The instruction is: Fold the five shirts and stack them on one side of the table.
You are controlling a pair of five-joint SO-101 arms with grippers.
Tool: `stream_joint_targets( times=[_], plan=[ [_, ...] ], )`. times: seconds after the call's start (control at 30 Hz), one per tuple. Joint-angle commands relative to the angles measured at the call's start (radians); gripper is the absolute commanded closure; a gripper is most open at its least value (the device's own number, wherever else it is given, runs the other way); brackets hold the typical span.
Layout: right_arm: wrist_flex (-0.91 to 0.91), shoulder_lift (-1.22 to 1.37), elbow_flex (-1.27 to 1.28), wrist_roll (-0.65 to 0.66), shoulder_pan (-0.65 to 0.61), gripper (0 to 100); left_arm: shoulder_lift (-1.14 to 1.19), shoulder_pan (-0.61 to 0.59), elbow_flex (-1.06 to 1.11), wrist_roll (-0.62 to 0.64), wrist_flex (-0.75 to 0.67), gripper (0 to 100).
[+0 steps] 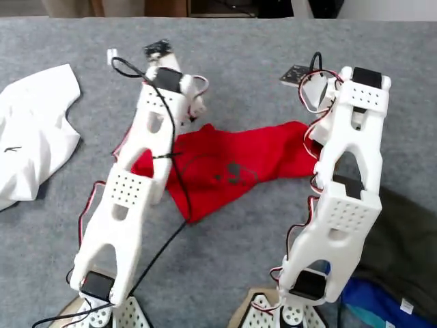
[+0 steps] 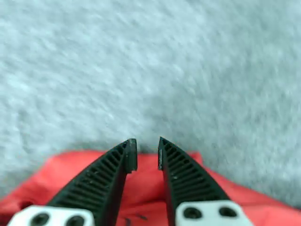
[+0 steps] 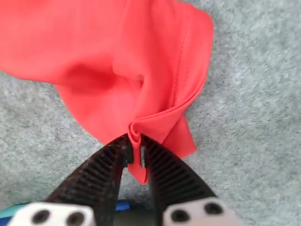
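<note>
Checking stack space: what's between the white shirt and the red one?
Bare grey table separates the white shirt from the red shirt; the high view shows it.

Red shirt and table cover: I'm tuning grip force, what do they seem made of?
Red shirt: thin matte cloth, probably cotton knit; it folds softly, has a stitched hem, and bunches in the right gripper. Table cover: grey felt or short-pile carpet, judging by its fuzzy, mottled surface.

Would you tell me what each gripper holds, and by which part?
The right gripper pinches the red shirt by a bunched fold at its edge; the left gripper holds nothing.
</note>
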Motion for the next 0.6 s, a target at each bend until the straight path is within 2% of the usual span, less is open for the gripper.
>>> stream_joint_targets(
  times=[0.0,0.2,0.57],
  plan=[
    [-0.008,-0.005,-0.058,0.006,0.008,99.5,-0.016,-0.021,-0.041,0.005,0.005,91],
    [-0.008,-0.005,-0.056,0.006,0.008,99.5,-0.021,0.023,-0.049,0.011,0.009,90],
    [-0.008,-0.005,-0.054,0.006,0.007,99.5,-0.015,0.140,-0.048,0.011,-0.083,90]
  ],
)
